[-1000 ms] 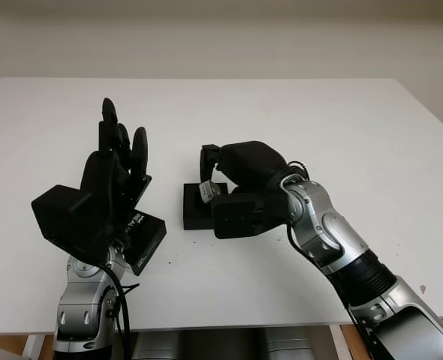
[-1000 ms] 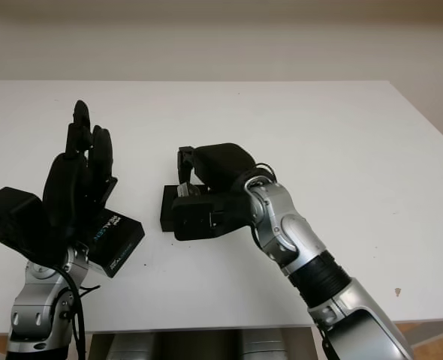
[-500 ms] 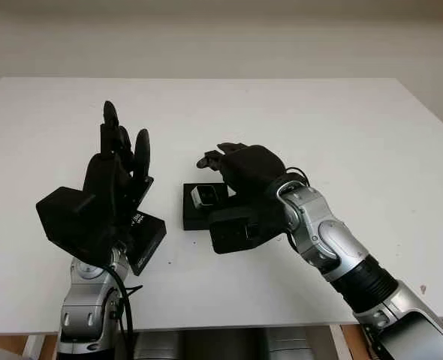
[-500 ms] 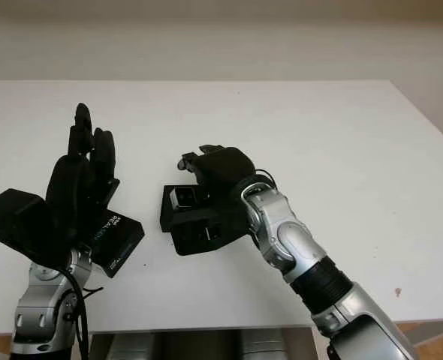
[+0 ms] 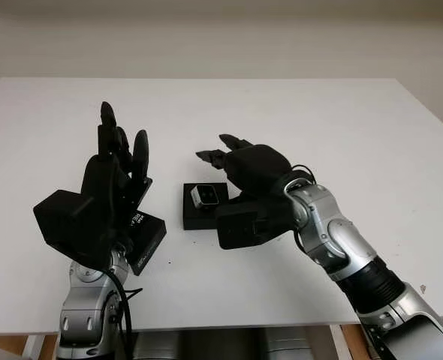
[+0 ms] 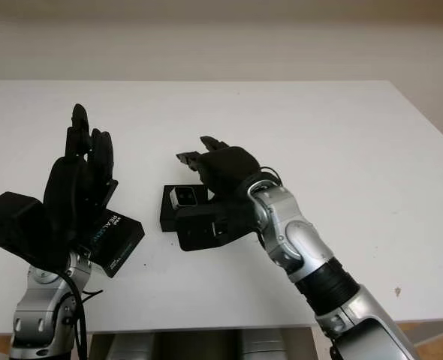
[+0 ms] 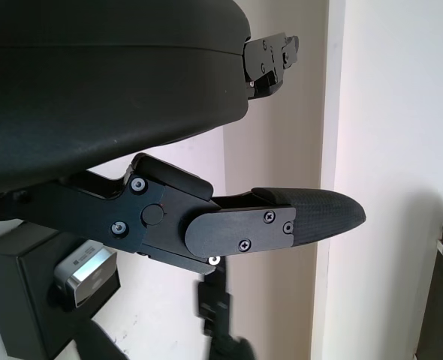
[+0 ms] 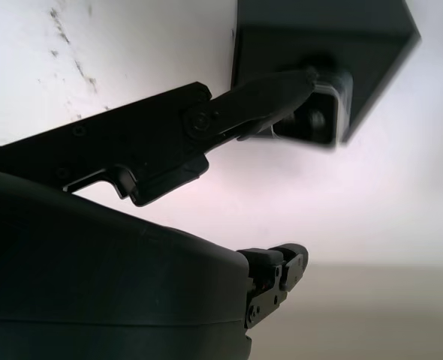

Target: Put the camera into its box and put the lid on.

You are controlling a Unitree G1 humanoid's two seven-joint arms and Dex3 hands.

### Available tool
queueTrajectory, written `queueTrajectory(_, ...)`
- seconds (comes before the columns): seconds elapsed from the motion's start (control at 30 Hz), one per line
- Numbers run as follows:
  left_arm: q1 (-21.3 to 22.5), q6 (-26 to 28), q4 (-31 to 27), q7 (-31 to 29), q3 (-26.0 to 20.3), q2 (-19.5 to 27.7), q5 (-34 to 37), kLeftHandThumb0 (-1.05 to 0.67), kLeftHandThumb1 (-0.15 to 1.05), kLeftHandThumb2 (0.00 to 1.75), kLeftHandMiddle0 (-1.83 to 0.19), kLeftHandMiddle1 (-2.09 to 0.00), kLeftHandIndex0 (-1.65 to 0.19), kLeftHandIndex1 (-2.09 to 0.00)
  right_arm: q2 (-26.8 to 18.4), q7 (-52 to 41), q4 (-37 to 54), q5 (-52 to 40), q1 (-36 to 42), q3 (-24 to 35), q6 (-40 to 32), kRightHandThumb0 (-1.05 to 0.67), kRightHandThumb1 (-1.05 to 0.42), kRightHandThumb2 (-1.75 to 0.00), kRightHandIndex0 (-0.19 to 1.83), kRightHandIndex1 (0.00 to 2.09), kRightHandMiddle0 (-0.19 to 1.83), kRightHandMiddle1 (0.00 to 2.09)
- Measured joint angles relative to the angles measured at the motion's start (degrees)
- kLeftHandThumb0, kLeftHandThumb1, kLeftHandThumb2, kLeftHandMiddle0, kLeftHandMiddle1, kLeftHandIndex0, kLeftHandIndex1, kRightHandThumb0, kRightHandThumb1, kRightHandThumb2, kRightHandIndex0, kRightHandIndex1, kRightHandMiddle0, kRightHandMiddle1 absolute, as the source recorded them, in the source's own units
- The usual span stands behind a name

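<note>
A small silver camera (image 5: 205, 195) sits in the open black box (image 5: 194, 216) at the table's middle, lens end up. My right hand (image 5: 215, 150) hovers open just above and right of the box, and its fingers (image 8: 259, 101) stand clear of the camera (image 8: 323, 112). The black lid (image 5: 148, 238), with white lettering, lies on the table left of the box. My left hand (image 5: 122, 131) is raised upright and open over the lid's left side, holding nothing. In the left wrist view the camera (image 7: 86, 270) shows in the box (image 7: 19, 300) past a finger (image 7: 281, 221).
The white table (image 5: 342, 127) stretches wide behind and to the right of the box. Its front edge runs close below both arms. A small dark speck (image 5: 422, 287) lies near the front right.
My right hand has opened and drawn back off the camera, which now sits uncovered in the box. The left hand has barely moved.
</note>
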State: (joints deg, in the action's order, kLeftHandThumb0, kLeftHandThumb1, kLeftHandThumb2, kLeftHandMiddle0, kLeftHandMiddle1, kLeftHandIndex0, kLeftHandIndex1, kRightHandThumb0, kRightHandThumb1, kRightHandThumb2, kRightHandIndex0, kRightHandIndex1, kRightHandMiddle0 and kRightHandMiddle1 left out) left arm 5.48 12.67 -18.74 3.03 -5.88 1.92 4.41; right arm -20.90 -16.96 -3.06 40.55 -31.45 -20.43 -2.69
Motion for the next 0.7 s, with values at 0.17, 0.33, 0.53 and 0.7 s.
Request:
queueTrajectory(0.17, -0.39, 0.16, -0.66, 0.49, 0.07, -0.49, -0.35, -0.73, 1.05, 0.49, 0.19, 0.00, 0.19, 0.00, -2.30, 5.44, -0.10, -8.07, 4.38, 5.69, 10.67, -0.66, -0.89, -0.06, 0.30, 0.17, 0.37, 0.22)
queueTrajectory(0.33, -1.50, -0.03, -0.75, -0.11, 0.85, -0.35, -1.40, -0.75, 1.05, 0.52, 0.19, 0.00, 0.19, 0.00, -6.44, 7.11, -1.34, -10.57, 8.61, 7.72, 19.80, -0.70, -0.91, -0.06, 0.30, 0.15, 0.36, 0.22)
queueTrajectory(0.53, -1.90, -0.04, -1.22, -0.56, 0.98, -0.23, -1.69, -0.76, 1.05, 0.50, 0.19, 0.00, 0.19, 0.00, -13.73, 6.07, -8.75, -11.47, 6.63, 8.34, 34.25, -0.70, -0.92, -0.06, 0.30, 0.14, 0.34, 0.22)
queueTrajectory(0.7, -2.00, 1.12, -2.22, -0.68, 0.90, -0.06, -1.67, -0.75, 1.05, 0.51, 0.19, 0.00, 0.19, 0.00, -18.97, 6.29, -18.76, -7.66, -3.14, 7.14, 48.74, -0.70, -0.89, -0.04, 0.34, 0.15, 0.37, 0.25)
